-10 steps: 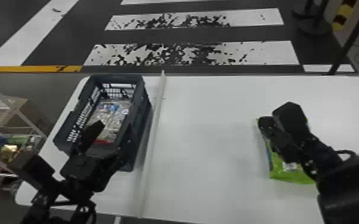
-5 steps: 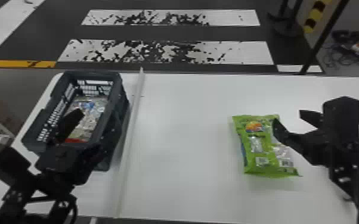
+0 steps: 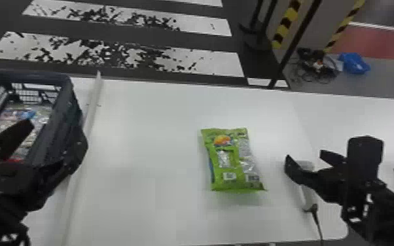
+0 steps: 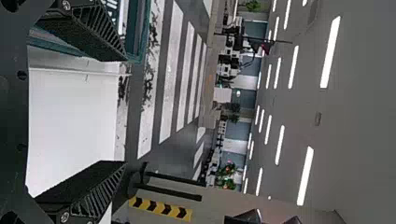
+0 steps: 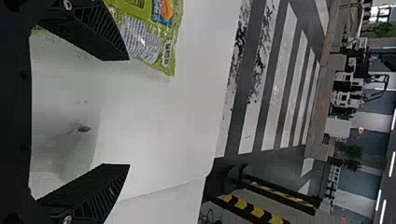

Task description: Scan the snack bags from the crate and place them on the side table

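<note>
Well, the right arm (image 3: 383,202) hangs aslant beside the green snack bag (image 3: 234,163)

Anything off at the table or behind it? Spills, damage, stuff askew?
No spill stands out on the table; the green snack bag sits slightly askew, no visible tear. Beyond the table, the white floor stripes look worn, with patchy dark gaps, and cables lie tangled beside a blue bundle, which looks untidy.

A wide gap separates strip (image 3: 92,114) from snack bag (image 3: 230,162).
</note>
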